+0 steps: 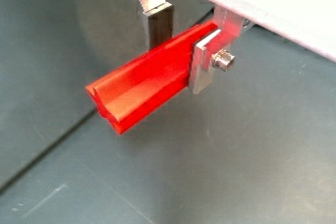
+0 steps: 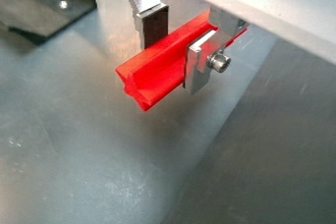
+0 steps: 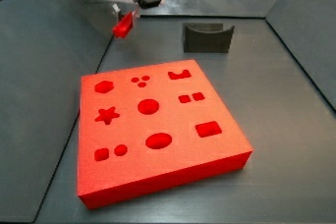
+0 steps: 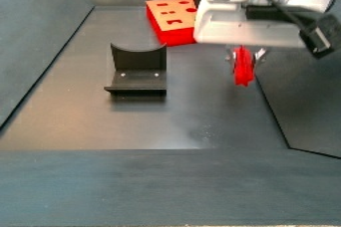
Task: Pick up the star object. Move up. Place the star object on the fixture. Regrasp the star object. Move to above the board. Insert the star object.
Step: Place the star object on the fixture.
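The star object [image 1: 138, 83] is a bright red grooved bar held between my gripper's [image 1: 182, 41] silver fingers, shut on it in both wrist views, where its star-shaped end [image 2: 144, 88] sticks out past the pads. In both side views the star object [image 3: 124, 24] [image 4: 244, 67] hangs clear above the grey floor under the gripper [image 4: 248, 54]. The dark fixture [image 3: 206, 37] [image 4: 135, 72] with its curved notch stands apart from it. The red board [image 3: 155, 130] with several shaped holes, a star hole among them, lies on the floor, well apart from the gripper.
Grey walls ring the floor. A corner of the fixture's dark base [image 2: 39, 12] shows in a wrist view. In a side view the board [image 4: 174, 17] sits at the back behind the arm.
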{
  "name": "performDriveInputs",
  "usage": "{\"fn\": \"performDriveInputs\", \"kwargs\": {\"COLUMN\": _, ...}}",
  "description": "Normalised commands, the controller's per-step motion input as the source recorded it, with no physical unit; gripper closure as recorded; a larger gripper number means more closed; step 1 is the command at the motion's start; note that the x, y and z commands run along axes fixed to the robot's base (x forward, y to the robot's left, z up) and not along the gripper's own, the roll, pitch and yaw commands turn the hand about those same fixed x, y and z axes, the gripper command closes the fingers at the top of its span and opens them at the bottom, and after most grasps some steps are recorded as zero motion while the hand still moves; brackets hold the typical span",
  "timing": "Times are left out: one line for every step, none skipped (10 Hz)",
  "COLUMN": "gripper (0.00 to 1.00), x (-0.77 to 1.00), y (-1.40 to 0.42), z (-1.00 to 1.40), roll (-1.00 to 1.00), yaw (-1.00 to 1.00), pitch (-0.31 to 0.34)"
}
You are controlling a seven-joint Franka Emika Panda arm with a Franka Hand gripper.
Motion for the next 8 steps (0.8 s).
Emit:
{"fn": "performDriveInputs", "kwargs": {"gripper": 1.00, "x": 0.00, "y": 0.00, "z": 1.00, "roll": 0.00, "yaw": 0.00, "pitch": 0.000}}
{"fn": "performDriveInputs", "kwargs": {"gripper": 1.00, "x": 0.00, "y": 0.00, "z": 1.00, "roll": 0.01, "yaw": 0.00, "pitch": 0.002}}
{"fn": "performDriveInputs", "kwargs": {"gripper": 1.00, "x": -0.01, "y": 0.00, "z": 1.00, "roll": 0.02, "yaw": -0.01, "pitch": 0.007}}
{"fn": "performDriveInputs", "kwargs": {"gripper": 1.00, "x": -0.02, "y": 0.01, "z": 1.00, "roll": 0.04, "yaw": -0.02, "pitch": 0.013}}
{"fn": "performDriveInputs", "kwargs": {"gripper": 1.00, "x": -0.03, "y": 0.01, "z": 1.00, "roll": 0.05, "yaw": -0.02, "pitch": 0.022}}
{"fn": "performDriveInputs", "kwargs": {"gripper": 1.00, "x": -0.03, "y": 0.02, "z": 1.00, "roll": 0.06, "yaw": -0.02, "pitch": 0.027}}
{"fn": "performDriveInputs", "kwargs": {"gripper": 1.00, "x": -0.03, "y": 0.02, "z": 1.00, "roll": 0.07, "yaw": -0.02, "pitch": 0.030}}
{"fn": "performDriveInputs", "kwargs": {"gripper": 1.00, "x": -0.04, "y": 0.02, "z": 1.00, "roll": 0.08, "yaw": -0.01, "pitch": 0.037}}
